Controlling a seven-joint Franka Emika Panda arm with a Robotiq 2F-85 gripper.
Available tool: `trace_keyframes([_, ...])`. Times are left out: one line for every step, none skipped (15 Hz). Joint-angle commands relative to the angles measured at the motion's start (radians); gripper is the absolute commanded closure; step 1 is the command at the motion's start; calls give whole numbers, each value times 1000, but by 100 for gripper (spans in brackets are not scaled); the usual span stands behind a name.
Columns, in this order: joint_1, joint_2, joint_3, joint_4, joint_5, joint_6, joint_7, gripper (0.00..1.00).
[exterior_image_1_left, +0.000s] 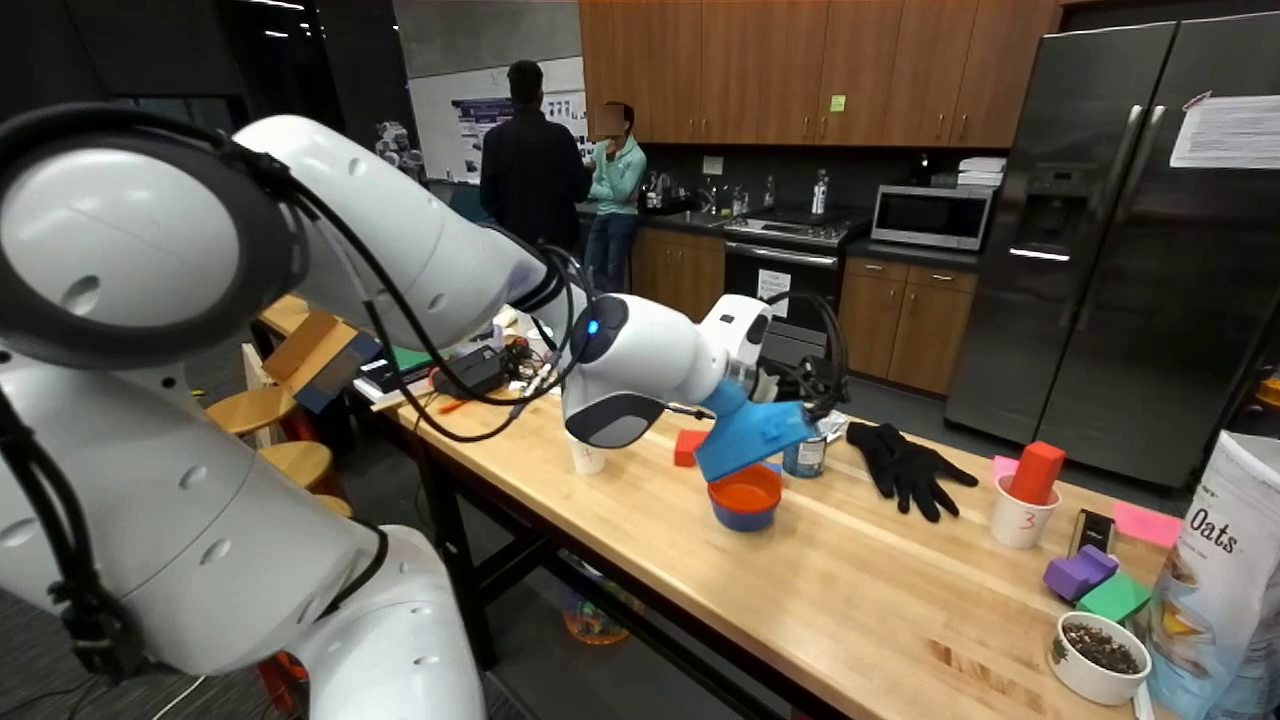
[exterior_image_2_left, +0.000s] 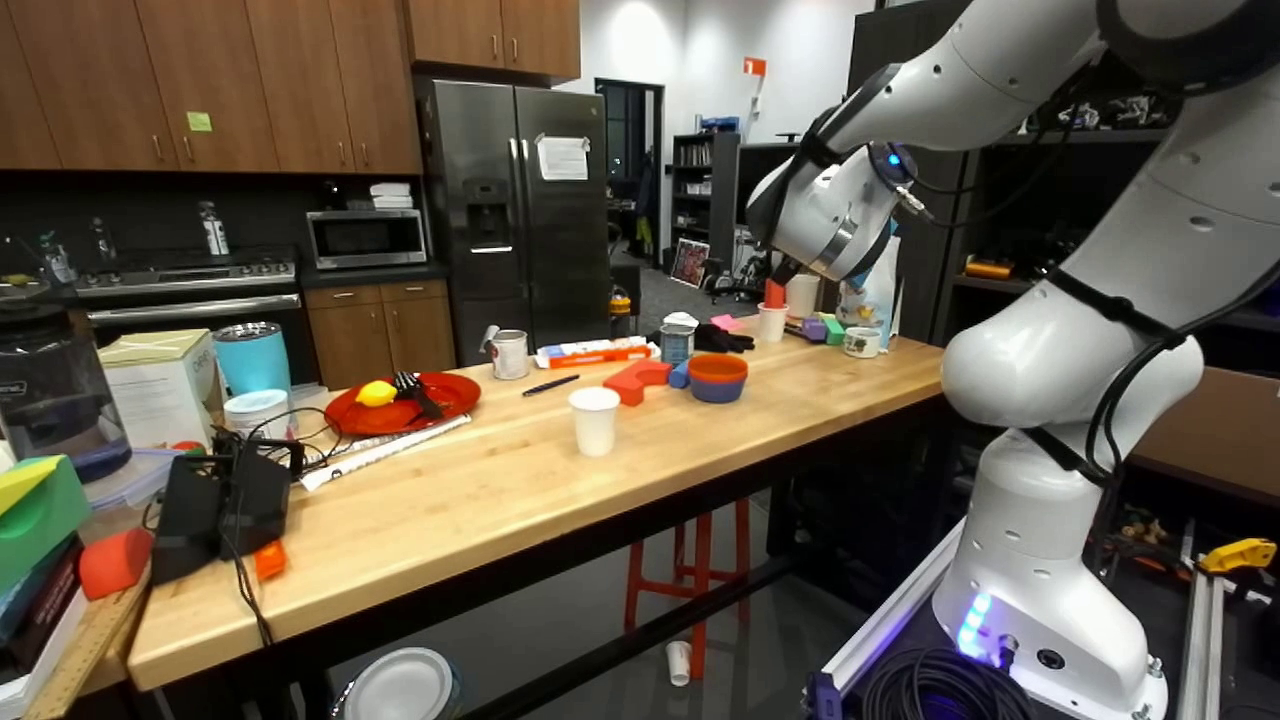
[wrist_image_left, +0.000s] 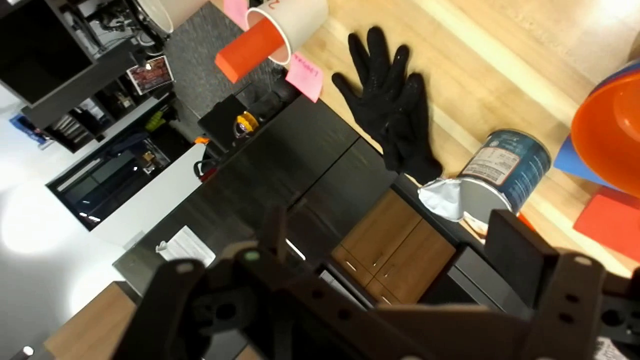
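My gripper (wrist_image_left: 397, 245) is open in the wrist view, with nothing between its fingers. In an exterior view the dark gripper (exterior_image_1_left: 812, 388) is partly hidden by a blue plate on the wrist, above the table. Near it stands a blue can (wrist_image_left: 515, 162) with a peeled foil lid, also in both exterior views (exterior_image_1_left: 805, 458) (exterior_image_2_left: 677, 343). An orange bowl (wrist_image_left: 612, 125) sits in a blue bowl (exterior_image_1_left: 743, 519). Black gloves (wrist_image_left: 385, 100) lie beside the can. A red block (wrist_image_left: 610, 225) and a blue block (wrist_image_left: 575, 159) lie near the bowls.
A white cup (exterior_image_1_left: 1020, 522) holds a red block (exterior_image_1_left: 1037, 472). An oats bag (exterior_image_1_left: 1215, 580), a small bowl (exterior_image_1_left: 1100, 675) and purple and green blocks stand at one end. Another white cup (exterior_image_2_left: 595, 420), a red plate (exterior_image_2_left: 455, 393) and a tin (exterior_image_2_left: 510, 355) are on the table.
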Motion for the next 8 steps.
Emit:
trace_keyframes([-96, -126, 262, -2, 280, 0, -106, 0])
trace_keyframes([-68, -165, 300, -18, 369, 0, -138, 0])
trace_keyframes([-68, -186, 362, -15, 456, 0, -160, 0])
trace_keyframes([-55, -204, 418, -14, 544, 0, -173, 0])
trace_keyframes([-21, -228, 457, -19, 634, 0, -191, 0])
trace_keyframes([-18, -241, 506, -7, 720, 0, -219, 0])
trace_keyframes([-10, -261, 564, -8, 809, 0, -221, 0])
trace_keyframes([14, -289, 610, -26, 894, 0, -218, 0])
